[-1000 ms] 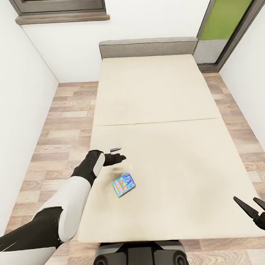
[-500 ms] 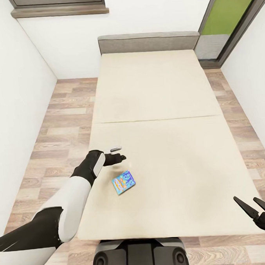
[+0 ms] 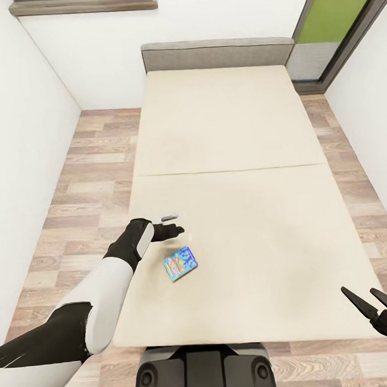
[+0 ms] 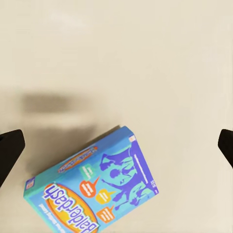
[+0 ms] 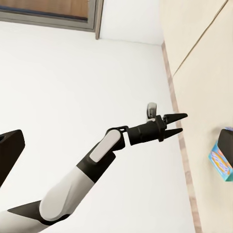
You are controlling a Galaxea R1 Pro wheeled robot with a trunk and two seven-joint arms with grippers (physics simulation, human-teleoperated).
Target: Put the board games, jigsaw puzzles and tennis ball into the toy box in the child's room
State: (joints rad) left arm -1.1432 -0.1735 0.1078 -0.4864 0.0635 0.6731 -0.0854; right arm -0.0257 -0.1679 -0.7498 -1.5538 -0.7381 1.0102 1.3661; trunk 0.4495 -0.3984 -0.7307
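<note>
Camera has tipped or rolled forward since the earlier frames: the window sill and headboard sit higher in the head view and more floor shows at the foot of the bed. That is view shift. Arms keep the same spots in the head view, while the box sits slightly higher, a little closer to the left gripper.

Light blue board game (image 3: 181,263), lettering reads "balderdash" in the left wrist view (image 4: 92,187), lies flat on the cream mattress (image 3: 246,213), near the robot's end and toward the left edge. It is skewed, one corner pointing up the bed, so a straight pinch across its short side needs wrist rotation first.

Left gripper (image 3: 176,230) hangs over the mattress just beyond the box, not touching it. Fingers spread wide: dark tips sit at both edges of the left wrist view with bare mattress and the box between them, and the right wrist view shows the left gripper (image 5: 175,121) apart as well. Likely pre-grasp: open and above, so it can drop onto the box.

Right gripper (image 3: 372,305) sits low at the near right corner of the bed, fingers apart, holding nothing, well apart from the box, probably parked out of the way.

Second bed game, toy box and table not seen here. Judgement: task is mid-way at best, this box not yet picked.
</note>
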